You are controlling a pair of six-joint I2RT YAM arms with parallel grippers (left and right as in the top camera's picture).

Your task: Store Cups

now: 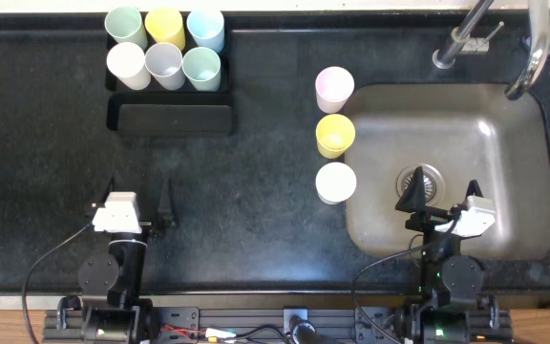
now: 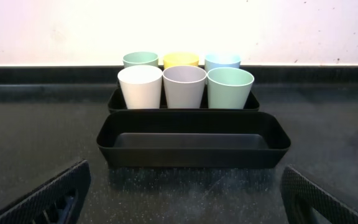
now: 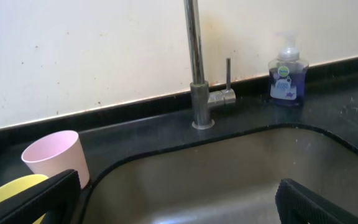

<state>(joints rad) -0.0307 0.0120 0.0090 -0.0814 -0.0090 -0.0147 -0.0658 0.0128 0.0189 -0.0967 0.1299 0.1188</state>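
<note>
1. The left gripper [image 1: 141,198] hangs over the desk [image 1: 265,210] near its own base. Its fingers are spread wide and grasp nothing. It faces the two trays.
2. The right gripper [image 1: 442,198] hangs above the sink [image 1: 490,143]. Its fingers are also released and spread, with nothing between them.
3. The back tray [image 2: 114,101] sits on the left part of the desk, near the wall. It holds six upright cups in two rows.
4. The far row has a mint cup [image 1: 124,24], a stored yellow cup [image 1: 164,26] and a blue cup [image 1: 205,27].
5. The near row has a stored white cup [image 1: 127,64], a grey cup [image 1: 165,64] and a green cup [image 1: 201,67].
6. The front tray [image 1: 172,118] is long and black and lies just in front of the back tray, with its floor showing.
7. Three cups stand upright in a line on the desk along the sink's left edge, well apart from the trays. The pink cup [image 1: 334,88] is farthest back, the loose yellow cup [image 1: 335,135] is in the middle, and the loose white cup [image 1: 335,182] is nearest the arms.
8. A faucet [image 3: 194,62] rises behind the sink, and a soap bottle [image 3: 288,78] stands beside it against the wall.
</note>
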